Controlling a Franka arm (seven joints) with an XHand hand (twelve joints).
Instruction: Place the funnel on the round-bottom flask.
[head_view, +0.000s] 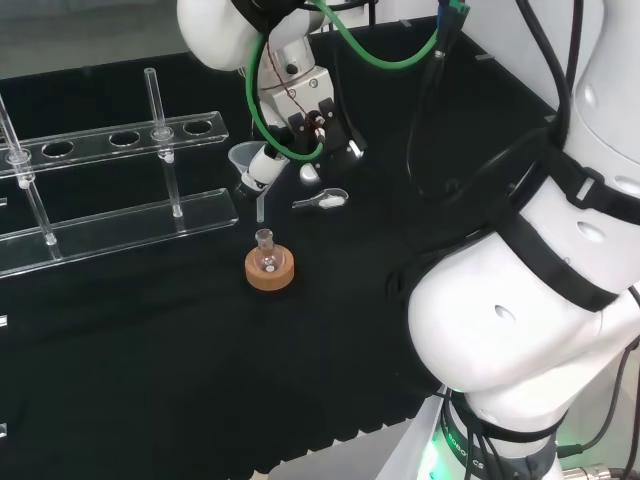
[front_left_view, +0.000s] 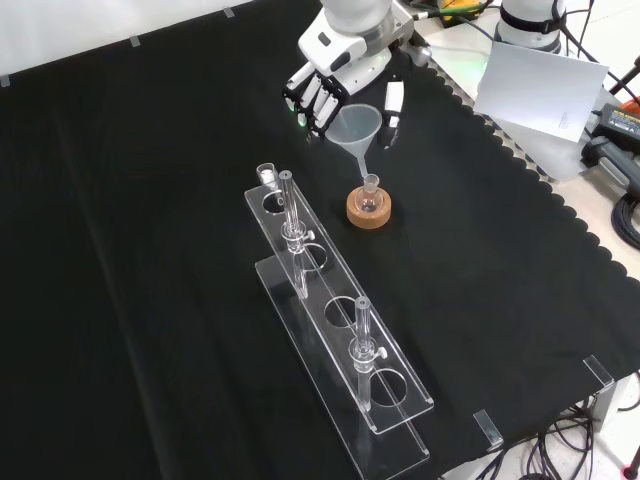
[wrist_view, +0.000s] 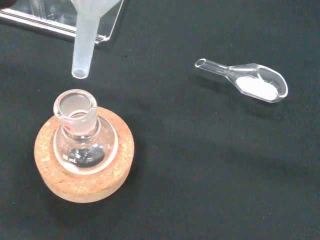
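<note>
The funnel (front_left_view: 356, 128) hangs in the air above the round-bottom flask (front_left_view: 370, 197), held at its cone by the robot hand (front_left_view: 318, 95), whose fingers curl against the cone's side. In the front view the robot hand sits to the upper left of the funnel, and the stem points down toward the flask's neck. In the wrist view the stem's open tip (wrist_view: 80, 70) is just short of the flask's mouth (wrist_view: 75, 105) and apart from it, not yet inside. In the head view the funnel (head_view: 246, 165) shows beside the robot hand (head_view: 268, 166), with the stem reaching down above the flask (head_view: 265, 250).

The flask stands upright in a cork ring (front_left_view: 368, 210) on the black-clothed worktop (front_left_view: 150, 200). A small clear scoop (wrist_view: 247, 80) holding some white powder lies on the cloth, well apart from the cork ring in the wrist view. A clear plastic rack (front_left_view: 335, 320) with round holes stands near the flask, to its lower left in the front view.
</note>
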